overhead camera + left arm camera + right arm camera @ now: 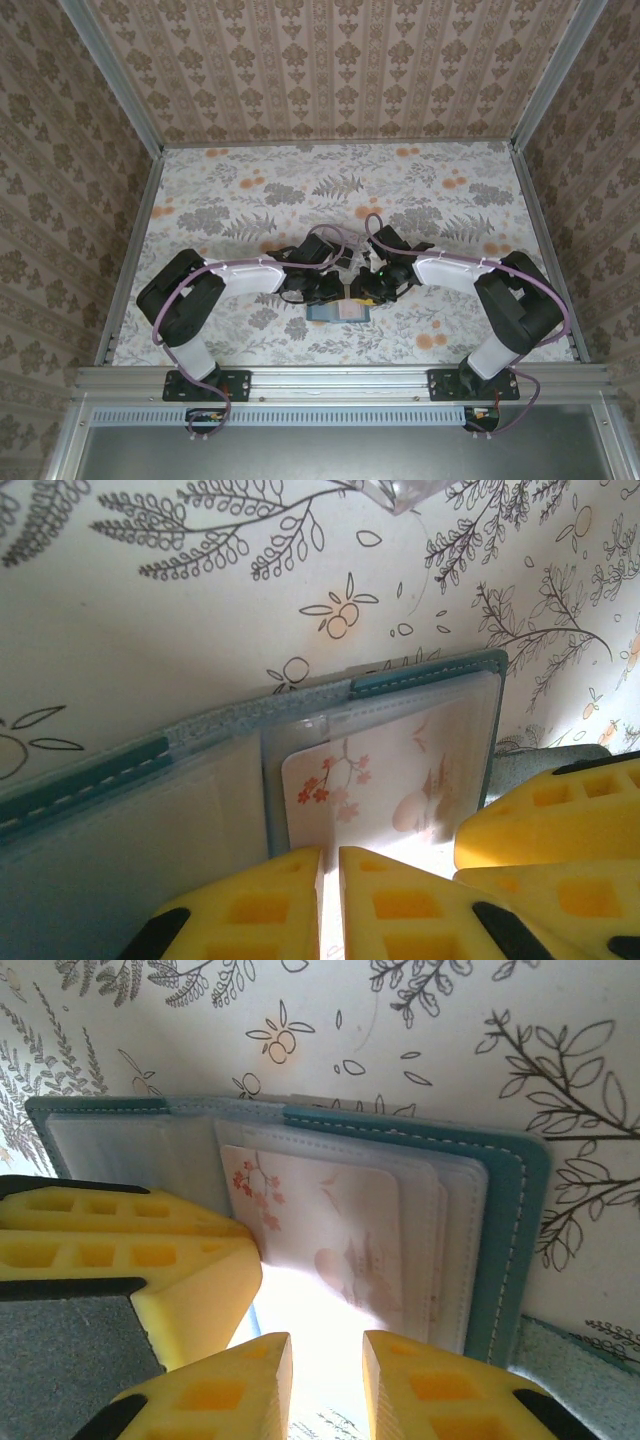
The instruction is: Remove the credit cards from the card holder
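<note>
Left gripper (330, 858) is reaching in over the card holder (430, 676) from its left side, its yellow fingers (250, 910) drawn together to a thin slit; whether anything thin is sitting in that slit is not showing. Seen from the right wrist, its tip is meeting the left edge of the pale card (330, 1250), above the holder's left-hand panel. Right gripper (327, 1348) is coming in from the holder's right side, its jaws standing a little apart over the card's near end, with nothing visibly caught between them.

Card holder is lying open like a booklet on the floral table (250, 200), directly beneath both grippers, its two panels side by side and its teal rim framing clear sleeves (455, 1250). Pale card, printed with pink blossom, is lying on the right-hand panel, its far corners sitting short of the holder's far edge and its near end washing out in glare; whether it is sitting inside a sleeve or on top of one cannot be told. Blue-grey flap (575, 1355) is sticking out at the holder's right near corner. Clear plastic piece (400, 492) is lying just beyond the holder's far edge.
</note>
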